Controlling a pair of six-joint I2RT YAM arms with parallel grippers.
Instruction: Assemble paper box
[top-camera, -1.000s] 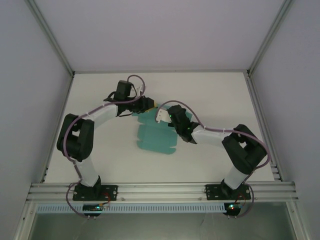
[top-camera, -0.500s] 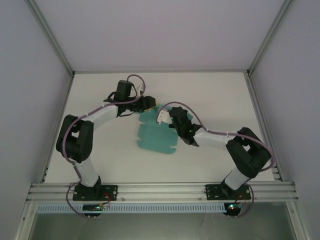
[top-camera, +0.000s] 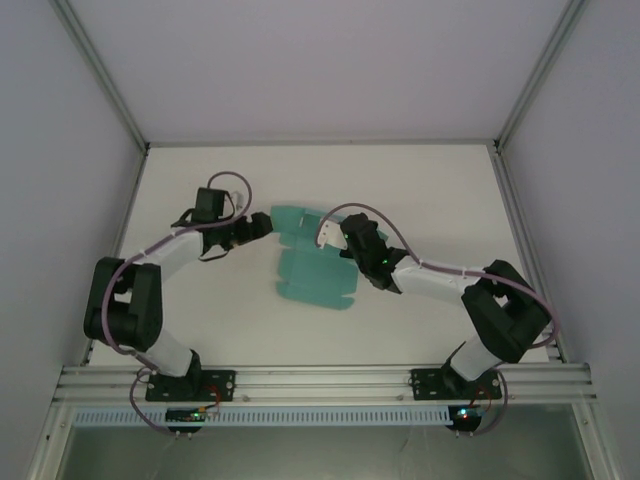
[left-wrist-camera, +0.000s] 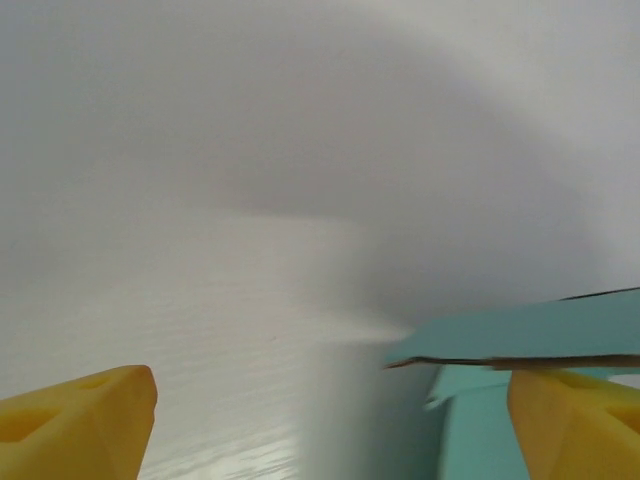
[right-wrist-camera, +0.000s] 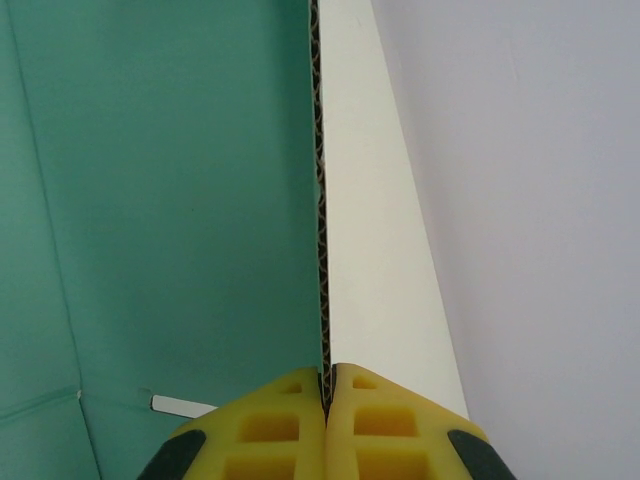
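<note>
White desk (top-camera: 430, 190), unchanged. Left arm (top-camera: 175, 250) has swung back toward the left wall since a second ago: elbow lower and further left, wrist pulled off the sheet. Right arm (top-camera: 435, 275) is barely changed, elbow a bit nearer the right rail, wrist in the same spot.

Paper box (top-camera: 312, 282) is a flat teal die-cut sheet mid-desk between the two wrists; the main panel has not shifted. Its far-left flap (top-camera: 290, 216), covered by the left wrist in the earlier frames, is now exposed, teal side up.

Left gripper (top-camera: 262, 225) is now just left of that flap, off the sheet; a second ago it sat over the sheet's far edge. Its jaws have released. In the left wrist view the left gripper (left-wrist-camera: 330, 420) has its yellow fingers (left-wrist-camera: 85, 415) at opposite sides of the picture, bare desk between them, nothing held. A teal edge of the paper box (left-wrist-camera: 520, 338) sits just above the right-hand finger; contact cannot be told.

Right gripper (top-camera: 345, 238) is at the sheet's far-right corner, same place as before, jaws still clenched on a raised teal flap (top-camera: 327, 232). In the right wrist view the right gripper (right-wrist-camera: 328, 385) has its fingers pressed together on the corrugated edge of that flap, which stands upright, teal face (right-wrist-camera: 170, 200) left, white desk beyond it right.
</note>
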